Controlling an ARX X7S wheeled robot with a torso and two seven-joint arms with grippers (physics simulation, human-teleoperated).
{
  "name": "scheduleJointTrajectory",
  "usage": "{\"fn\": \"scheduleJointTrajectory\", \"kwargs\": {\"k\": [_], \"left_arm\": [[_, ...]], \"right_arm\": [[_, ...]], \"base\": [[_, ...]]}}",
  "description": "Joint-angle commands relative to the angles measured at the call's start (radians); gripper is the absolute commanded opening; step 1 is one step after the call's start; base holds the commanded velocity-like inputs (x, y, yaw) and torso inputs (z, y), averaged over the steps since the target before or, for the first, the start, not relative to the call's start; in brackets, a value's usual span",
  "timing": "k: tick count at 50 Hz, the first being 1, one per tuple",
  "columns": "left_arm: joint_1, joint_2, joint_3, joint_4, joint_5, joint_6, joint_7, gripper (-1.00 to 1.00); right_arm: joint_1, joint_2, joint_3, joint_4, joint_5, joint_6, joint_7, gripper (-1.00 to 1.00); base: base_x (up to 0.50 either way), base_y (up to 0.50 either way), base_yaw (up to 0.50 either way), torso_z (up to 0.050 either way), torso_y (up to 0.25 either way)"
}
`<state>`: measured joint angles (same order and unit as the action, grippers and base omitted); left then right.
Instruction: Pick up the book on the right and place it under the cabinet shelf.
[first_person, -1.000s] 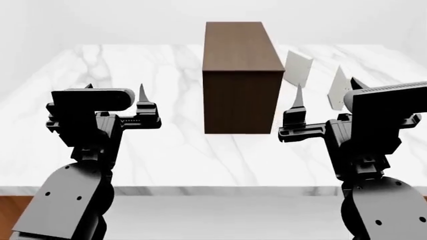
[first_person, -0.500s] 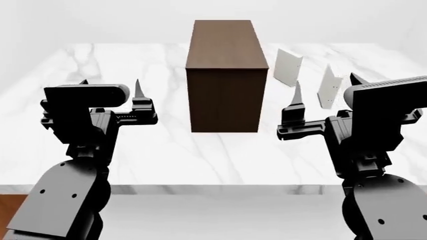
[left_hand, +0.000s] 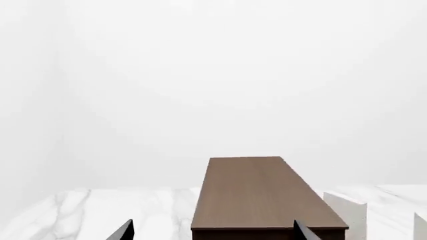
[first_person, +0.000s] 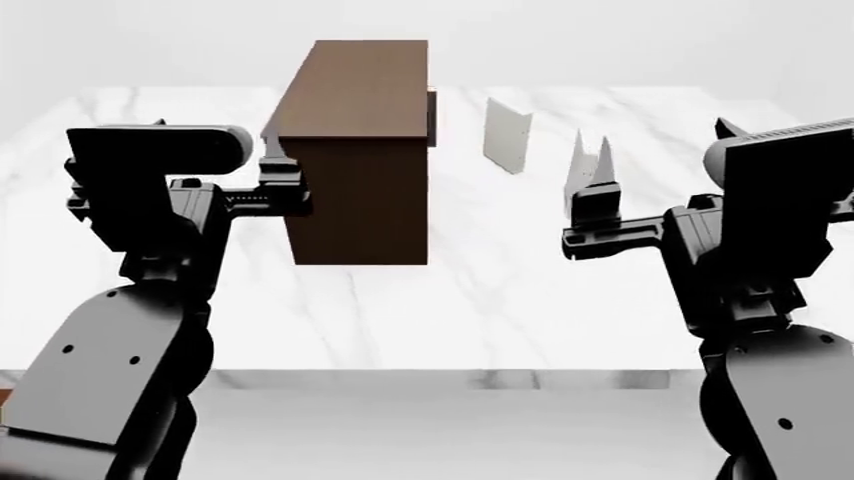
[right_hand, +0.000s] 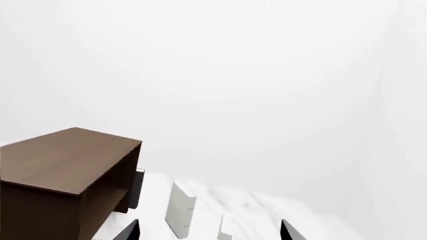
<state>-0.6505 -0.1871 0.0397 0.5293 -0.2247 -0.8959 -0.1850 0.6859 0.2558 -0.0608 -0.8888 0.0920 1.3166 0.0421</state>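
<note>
While right hand (first_person: 658, 170) hovers wide, empty, book (first_person: 578, 167) stands just beyond its fingertip, right of cabinet shelf (first_person: 358, 150).

I see the desk (first_person: 400, 320) in front of me. The cabinet (first_person: 358, 150) stands on it, left of the middle. Two books stand upright on the desk to the right of the cabinet. The other book (first_person: 507, 135) is nearer the cabinet and farther back. The book (first_person: 578, 165) on the right is closer to me, apart from the first. My left claw (first_person: 220, 165) hangs up beside the cabinet's left front edge. My right claw (first_person: 661, 155) hangs just in front of the right book, and one finger (first_person: 605, 165) overlaps it in my head view.
</note>
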Motion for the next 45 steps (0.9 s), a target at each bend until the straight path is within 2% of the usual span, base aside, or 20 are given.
{"fn": "scheduleJointTrajectory", "kwargs": {"k": [1, 14, 38, 45], "left_arm": [[-0.150, -0.003, 0.021, 0.011, -0.011, -0.092, -0.012, 1.00], [-0.224, -0.002, 0.000, -0.016, -0.023, -0.117, -0.023, 1.00], [-0.197, -0.014, -0.001, -0.031, -0.036, -0.082, -0.022, 1.00], [-0.198, -0.019, -0.003, -0.023, -0.041, -0.087, -0.025, 1.00]], "right_arm": [[0.124, 0.018, -0.013, -0.012, 0.012, 0.109, -0.009, 1.00], [0.195, 0.031, -0.022, -0.008, 0.018, 0.150, -0.010, 1.00], [0.228, 0.030, -0.046, -0.001, 0.027, 0.155, 0.000, 1.00], [0.226, 0.033, -0.049, -0.011, 0.032, 0.142, -0.001, 1.00]], "base": [[0.00, -0.41, 0.00, 0.000, 0.000], [0.00, -0.41, 0.00, 0.000, 0.000], [0.00, -0.41, 0.00, 0.000, 0.000], [0.12, -0.04, 0.00, 0.000, 0.000]]}}
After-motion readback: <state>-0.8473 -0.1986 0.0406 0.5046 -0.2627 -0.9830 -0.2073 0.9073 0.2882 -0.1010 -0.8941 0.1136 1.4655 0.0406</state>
